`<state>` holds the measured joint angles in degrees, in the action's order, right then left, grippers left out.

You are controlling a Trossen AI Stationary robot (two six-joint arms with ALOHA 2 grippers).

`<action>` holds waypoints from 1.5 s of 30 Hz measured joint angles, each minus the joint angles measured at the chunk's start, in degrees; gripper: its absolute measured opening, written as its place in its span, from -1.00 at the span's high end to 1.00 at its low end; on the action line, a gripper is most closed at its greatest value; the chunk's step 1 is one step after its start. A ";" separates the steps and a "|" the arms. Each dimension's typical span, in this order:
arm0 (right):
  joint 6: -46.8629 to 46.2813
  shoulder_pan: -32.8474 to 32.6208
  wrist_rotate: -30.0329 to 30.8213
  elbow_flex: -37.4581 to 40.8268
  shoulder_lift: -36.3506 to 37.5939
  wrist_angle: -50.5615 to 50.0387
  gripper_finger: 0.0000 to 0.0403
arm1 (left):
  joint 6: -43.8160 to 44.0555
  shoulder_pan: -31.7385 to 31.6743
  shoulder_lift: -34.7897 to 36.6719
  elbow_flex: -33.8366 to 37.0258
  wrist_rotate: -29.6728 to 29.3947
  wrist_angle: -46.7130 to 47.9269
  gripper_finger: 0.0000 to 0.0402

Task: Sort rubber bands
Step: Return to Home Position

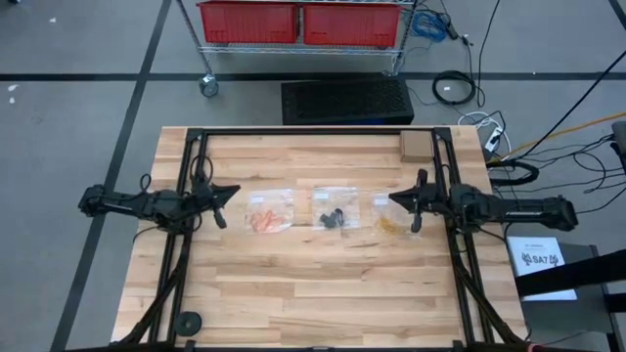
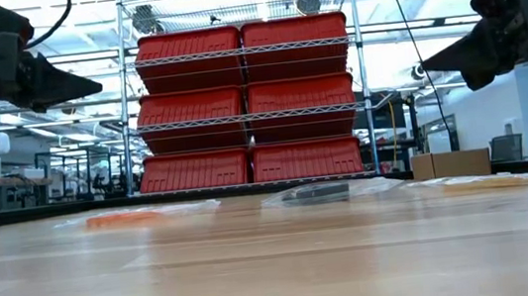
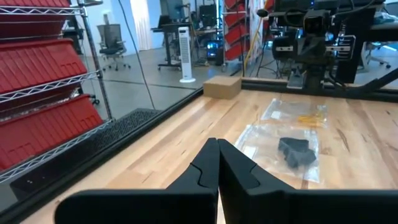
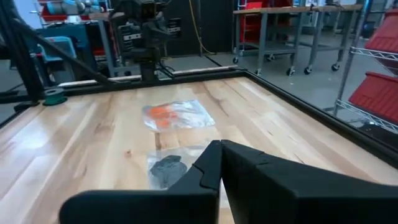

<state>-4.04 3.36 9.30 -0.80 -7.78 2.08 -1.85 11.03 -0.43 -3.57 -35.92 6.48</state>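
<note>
High view: rubber bands (image 1: 333, 218) betw. L pincer (image 1: 235, 192) & R pincer (image 1: 393, 198).

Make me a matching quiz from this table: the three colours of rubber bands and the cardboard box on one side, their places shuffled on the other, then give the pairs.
Things:
1. orange rubber bands
2. black rubber bands
3. yellow-tan rubber bands
4. cardboard box

Places:
A. middle of the row
B. far edge of the table, on the right arm's side
C. end of the row by the left gripper
D. end of the row by the right gripper

Pairs: 1-C, 2-A, 3-D, 4-B
</note>
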 joint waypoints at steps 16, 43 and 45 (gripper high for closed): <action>1.63 1.83 1.18 0.00 -3.12 0.27 1.00 | -0.04 0.00 0.00 0.00 0.02 0.00 0.99; 1.73 1.78 1.12 0.00 -3.12 0.27 1.00 | -0.07 0.00 -0.02 0.00 0.06 0.00 0.99; 1.73 1.78 1.12 0.00 -3.12 0.27 1.00 | -0.07 0.00 -0.02 0.00 0.05 0.00 0.99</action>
<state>-2.31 5.15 10.41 -0.80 -10.90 2.35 -1.91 11.03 -0.45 -3.57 -35.87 6.48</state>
